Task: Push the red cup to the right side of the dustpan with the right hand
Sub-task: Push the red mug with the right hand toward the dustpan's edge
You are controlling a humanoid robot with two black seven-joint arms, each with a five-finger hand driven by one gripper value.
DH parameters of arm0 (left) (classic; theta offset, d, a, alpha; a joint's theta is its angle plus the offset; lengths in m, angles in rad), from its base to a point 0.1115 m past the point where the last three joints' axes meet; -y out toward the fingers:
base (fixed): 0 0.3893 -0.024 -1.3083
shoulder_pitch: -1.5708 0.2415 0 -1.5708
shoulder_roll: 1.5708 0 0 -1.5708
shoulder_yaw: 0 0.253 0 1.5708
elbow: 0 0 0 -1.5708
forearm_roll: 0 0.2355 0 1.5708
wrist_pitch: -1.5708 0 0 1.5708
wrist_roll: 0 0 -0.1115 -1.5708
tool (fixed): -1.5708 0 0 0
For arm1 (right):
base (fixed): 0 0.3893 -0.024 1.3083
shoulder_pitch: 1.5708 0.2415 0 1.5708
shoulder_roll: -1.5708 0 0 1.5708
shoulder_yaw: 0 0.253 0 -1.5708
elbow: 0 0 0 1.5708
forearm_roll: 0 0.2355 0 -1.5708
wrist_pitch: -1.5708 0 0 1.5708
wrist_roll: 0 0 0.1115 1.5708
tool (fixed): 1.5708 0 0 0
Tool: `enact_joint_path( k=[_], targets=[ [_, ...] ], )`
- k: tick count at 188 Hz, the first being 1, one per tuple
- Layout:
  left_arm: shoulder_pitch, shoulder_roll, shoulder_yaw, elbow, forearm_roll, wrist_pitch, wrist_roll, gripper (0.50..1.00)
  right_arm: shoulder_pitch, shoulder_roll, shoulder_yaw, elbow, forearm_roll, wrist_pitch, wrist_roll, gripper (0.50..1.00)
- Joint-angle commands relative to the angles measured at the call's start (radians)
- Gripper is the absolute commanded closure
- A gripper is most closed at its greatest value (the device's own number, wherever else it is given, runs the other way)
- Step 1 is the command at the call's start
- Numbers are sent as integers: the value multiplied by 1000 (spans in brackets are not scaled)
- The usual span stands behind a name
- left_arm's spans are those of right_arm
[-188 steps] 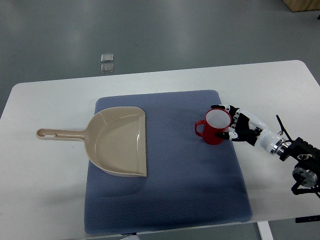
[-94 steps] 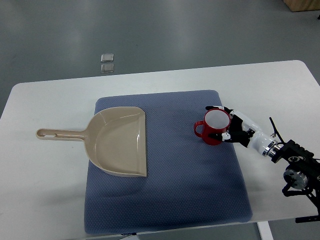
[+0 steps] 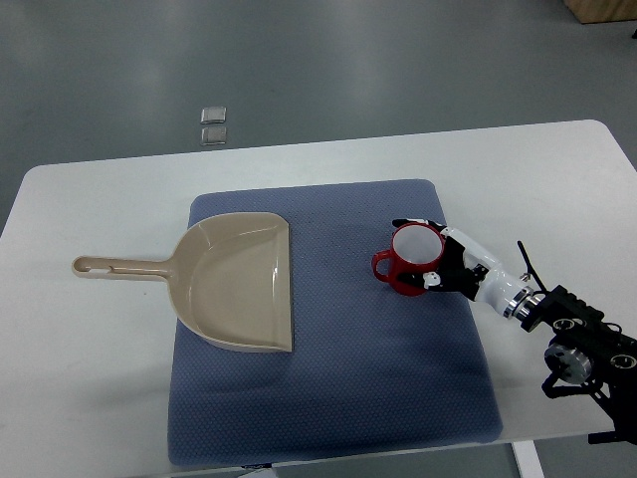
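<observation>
A red cup with a white inside stands upright on the blue mat, its handle pointing left. A beige dustpan lies on the mat's left part, its handle reaching left onto the white table. My right hand comes in from the right edge and presses against the cup's right side, fingers curved around its wall. The cup is well apart from the dustpan's right edge. The left arm is out of view.
The white table surrounds the mat. Two small clear squares lie on the grey floor beyond the table's far edge. A wooden corner shows at the top right.
My right hand has moved left and slightly down, sliding the red cup left across the mat toward the dustpan. The dustpan has not moved.
</observation>
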Motion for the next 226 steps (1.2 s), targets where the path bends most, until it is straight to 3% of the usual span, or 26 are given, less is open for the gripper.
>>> enact_joint_path(
  k=[1, 226],
  targets=[
    [0, 0, 0, 0, 0, 0, 0, 500, 2, 12, 0, 1, 0, -9, 0, 566],
    [0, 0, 0, -1, 0, -1, 0, 500, 60, 169, -94, 1, 0, -134, 0, 570]
  ],
)
